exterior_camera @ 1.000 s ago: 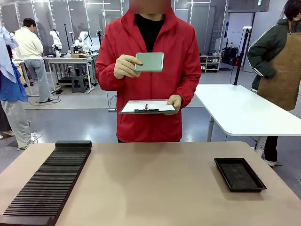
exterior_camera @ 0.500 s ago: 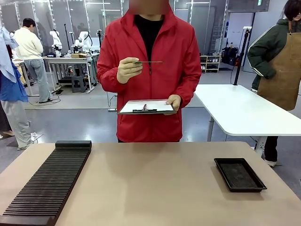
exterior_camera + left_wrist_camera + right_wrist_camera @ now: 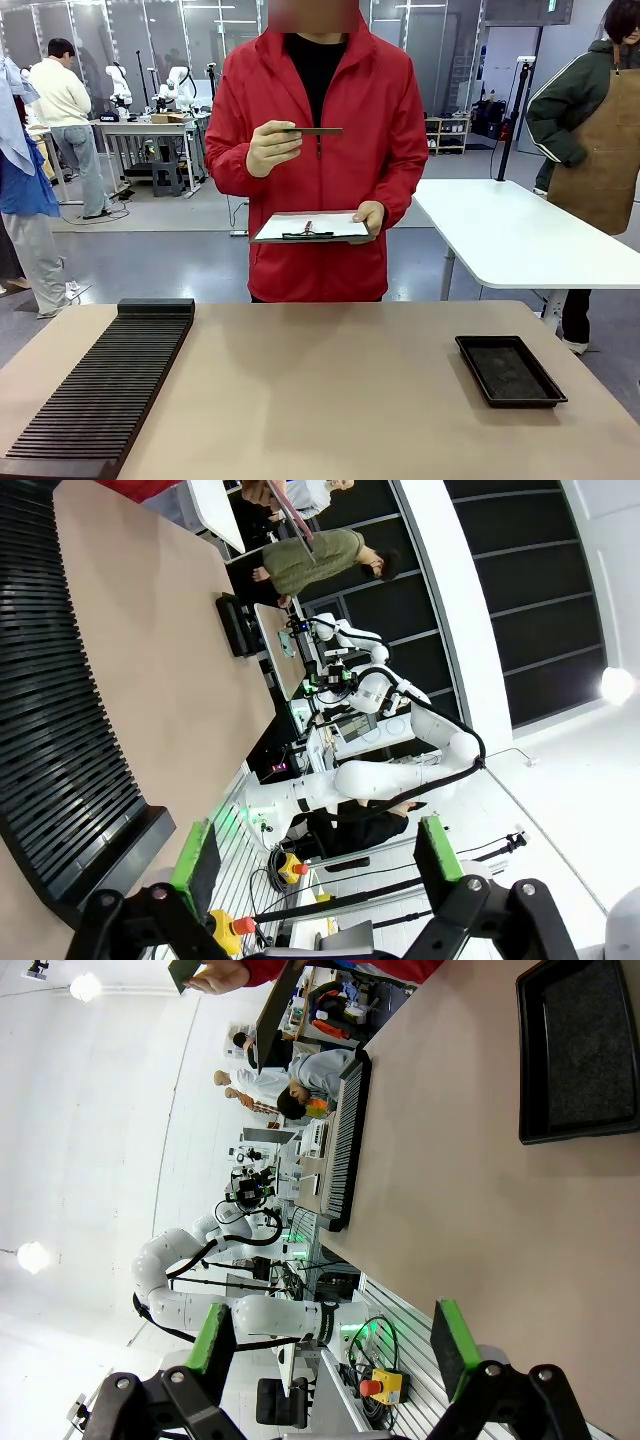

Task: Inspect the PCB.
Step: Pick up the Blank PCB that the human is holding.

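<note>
pcb (image 3: pixel 314 131) up at chest height, in front of the person (image 3: pixel 385 120) standing across the table (image 3: pixel 330 410), well above the tabletop. board held flat and level, so the front view catches it edge-on: a thin dark strip, face not readable. long axis runs side to side across the picture. gripped end toward the robot's left, free end pointing to the robot's right.

raised hand (image 3: pixel 268 148) closed on that left end of the pcb, fingers curled round it. lower hand (image 3: pixel 372 216) closed on the right edge of a white clipboard (image 3: pixel 312 224), held roughly level at waist height, black clip on the edge nearest the robot. clipboard sits below the pcb, apart from it.

on the table: black slotted rack (image 3: pixel 105 395) along the robot's left side, shallow black tray (image 3: pixel 510 371) on the right, both well apart from the pcb.

left gripper (image 3: pixel 316 865) wide open, green pads spread, nothing between them. right gripper (image 3: pixel 331 1352) likewise: jaws far apart, holding nothing.
</note>
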`<control>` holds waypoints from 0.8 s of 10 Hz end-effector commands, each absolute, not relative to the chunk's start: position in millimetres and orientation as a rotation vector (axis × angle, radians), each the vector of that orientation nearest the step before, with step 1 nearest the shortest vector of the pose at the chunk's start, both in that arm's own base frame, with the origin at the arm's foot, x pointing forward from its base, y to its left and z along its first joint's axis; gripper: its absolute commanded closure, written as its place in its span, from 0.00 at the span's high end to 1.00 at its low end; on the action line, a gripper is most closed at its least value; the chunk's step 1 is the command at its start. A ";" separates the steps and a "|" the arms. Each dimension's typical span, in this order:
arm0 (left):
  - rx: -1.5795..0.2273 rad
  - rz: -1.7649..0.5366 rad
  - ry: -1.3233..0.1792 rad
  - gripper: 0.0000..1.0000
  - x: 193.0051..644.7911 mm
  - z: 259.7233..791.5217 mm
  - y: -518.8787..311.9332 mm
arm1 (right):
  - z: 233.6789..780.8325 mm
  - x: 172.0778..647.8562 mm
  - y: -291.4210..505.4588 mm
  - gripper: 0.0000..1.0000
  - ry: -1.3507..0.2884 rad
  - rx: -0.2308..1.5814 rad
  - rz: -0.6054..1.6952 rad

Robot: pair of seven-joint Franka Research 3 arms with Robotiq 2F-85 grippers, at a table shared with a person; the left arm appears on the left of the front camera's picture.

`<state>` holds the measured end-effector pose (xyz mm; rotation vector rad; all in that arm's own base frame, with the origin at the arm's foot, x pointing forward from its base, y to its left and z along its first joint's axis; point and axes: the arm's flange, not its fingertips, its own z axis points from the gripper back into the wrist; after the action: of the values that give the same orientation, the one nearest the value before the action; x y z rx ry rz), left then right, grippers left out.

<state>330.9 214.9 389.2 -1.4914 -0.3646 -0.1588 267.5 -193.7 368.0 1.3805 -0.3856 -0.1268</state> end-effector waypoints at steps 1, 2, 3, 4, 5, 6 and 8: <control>-1.489 -0.160 -0.365 1.00 330.5 391.8 214.8 | 368.6 266.4 -193.8 1.00 -0.393 1.390 -0.127; -1.489 -0.160 -0.365 1.00 330.5 391.8 214.8 | 368.6 266.4 -193.8 1.00 -0.393 1.390 -0.127; -1.489 -0.160 -0.365 1.00 330.5 391.8 214.8 | 368.6 266.4 -193.8 1.00 -0.393 1.390 -0.127; -1.489 -0.160 -0.365 1.00 330.5 391.8 214.8 | 368.6 266.4 -193.8 1.00 -0.393 1.390 -0.127; -1.489 -0.160 -0.365 1.00 330.5 391.8 214.8 | 368.6 266.4 -193.8 1.00 -0.393 1.390 -0.127; -1.489 -0.160 -0.365 1.00 330.5 391.8 214.8 | 368.6 266.4 -193.8 1.00 -0.393 1.390 -0.127; -1.489 -0.160 -0.365 1.00 330.5 391.8 214.8 | 368.6 266.4 -193.8 1.00 -0.393 1.390 -0.127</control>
<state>330.9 214.9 389.2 -1.4914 -0.3646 -0.1588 267.5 -193.7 368.0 1.3805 -0.3856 -0.1268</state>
